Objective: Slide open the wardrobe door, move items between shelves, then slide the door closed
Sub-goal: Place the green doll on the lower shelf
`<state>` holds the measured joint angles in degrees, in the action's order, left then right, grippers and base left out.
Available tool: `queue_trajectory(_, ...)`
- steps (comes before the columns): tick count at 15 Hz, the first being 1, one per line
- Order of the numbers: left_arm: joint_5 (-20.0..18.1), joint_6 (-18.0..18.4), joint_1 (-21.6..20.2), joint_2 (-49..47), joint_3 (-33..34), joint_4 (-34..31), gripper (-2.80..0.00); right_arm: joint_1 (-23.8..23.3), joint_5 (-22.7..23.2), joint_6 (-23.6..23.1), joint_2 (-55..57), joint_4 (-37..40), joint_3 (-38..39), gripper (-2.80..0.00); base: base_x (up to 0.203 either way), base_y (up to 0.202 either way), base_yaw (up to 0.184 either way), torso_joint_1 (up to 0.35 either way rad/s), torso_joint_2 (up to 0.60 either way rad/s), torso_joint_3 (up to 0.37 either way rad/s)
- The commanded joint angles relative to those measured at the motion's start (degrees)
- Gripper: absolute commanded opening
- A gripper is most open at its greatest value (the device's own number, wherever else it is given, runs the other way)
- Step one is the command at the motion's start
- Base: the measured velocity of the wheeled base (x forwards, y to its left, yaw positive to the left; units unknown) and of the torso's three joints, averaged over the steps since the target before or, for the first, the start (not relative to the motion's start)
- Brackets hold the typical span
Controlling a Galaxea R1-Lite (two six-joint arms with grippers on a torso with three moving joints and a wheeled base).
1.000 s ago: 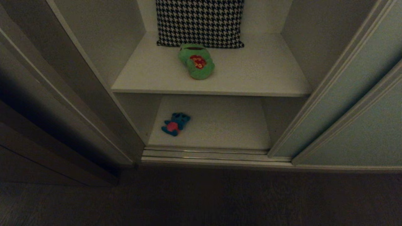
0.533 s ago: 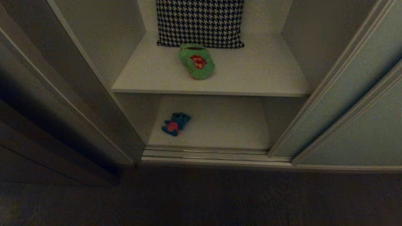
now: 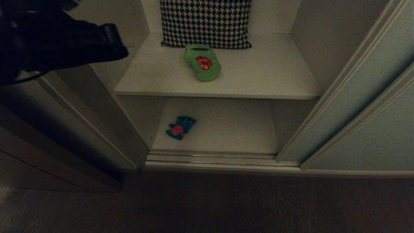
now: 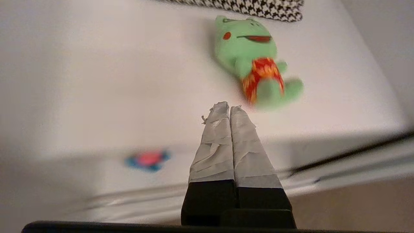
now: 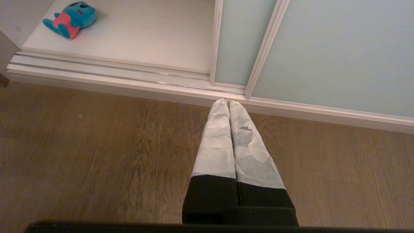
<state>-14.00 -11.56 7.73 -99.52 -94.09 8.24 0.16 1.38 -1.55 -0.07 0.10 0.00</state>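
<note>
With the sliding wardrobe door (image 3: 365, 106) already open, the left gripper (image 4: 229, 110), jaws pressed shut and empty above the upper shelf (image 3: 268, 74), should part them wide before descending squarely over the green frog (image 3: 202, 63) near the cushion (image 3: 206, 22).

Upper shelf (image 3: 265, 77): we see a white board btw white walls, w/ two things on it.
Cushion (image 3: 206, 22): black-white houndstooth, stands at the back of upper shelf.
Green frog (image 3: 202, 63): lies on its back just in front of cushion, near the middle, red belly up.
Lower shelf (image 3: 233, 129): white board under the upper one, behind the door rails.
Blue toy (image 3: 180, 127): lies on lower shelf, left front part, pink-red belly up.
Floor (image 5: 97, 155): brown wood in front of wardrobe.
</note>
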Motion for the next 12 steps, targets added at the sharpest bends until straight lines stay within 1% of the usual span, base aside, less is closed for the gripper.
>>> queue_trajectory(1,1.5,-5.0,3.2,-18.8,-11.1,0.2,-2.8,0.0,0.0,0.0,0.0,0.0,0.0,-2.8,0.0,0.0,0.0,0.0,0.0,0.0)
queue_trajectory(2,3.5,-8.0,5.1,-22.9,-14.2,0.5,0.0,0.0,0.0,0.0,0.0,0.0,0.0,-2.8,0.0,0.0,0.0,0.0,0.0,0.0)
queue_trajectory(4,6.3,-12.1,8.1,-28.4,-17.1,1.6,0.0,0.0,0.0,0.0,0.0,0.0,0.0,-2.8,0.0,0.0,0.0,0.0,0.0,0.0)
queue_trajectory(5,7.0,-14.7,8.7,-29.1,-17.6,2.3,0.0,0.0,0.0,0.0,0.0,0.0,0.0,-2.8,0.0,0.0,0.0,0.0,0.0,0.0)
queue_trajectory(7,7.1,-19.7,9.3,-28.4,-17.7,4.7,0.0,0.0,0.0,0.0,0.0,0.0,0.0,-2.8,0.0,0.0,0.0,0.0,0.0,0.0)
queue_trajectory(8,7.1,-20.9,9.8,-27.8,-17.7,6.2,0.0,0.0,0.0,0.0,0.0,0.0,0.0,-2.8,0.0,0.0,0.0,0.0,0.0,0.0)
queue_trajectory(9,7.1,-21.1,10.1,-27.4,-17.7,6.5,0.0,0.0,0.0,0.0,0.0,0.0,0.0,-2.8,0.0,0.0,0.0,0.0,0.0,0.0)
queue_trajectory(12,6.6,-23.1,11.0,-25.1,-17.7,6.5,0.0,0.0,0.0,0.0,0.0,0.0,0.0,-2.8,0.0,0.0,0.0,0.0,0.0,0.0)
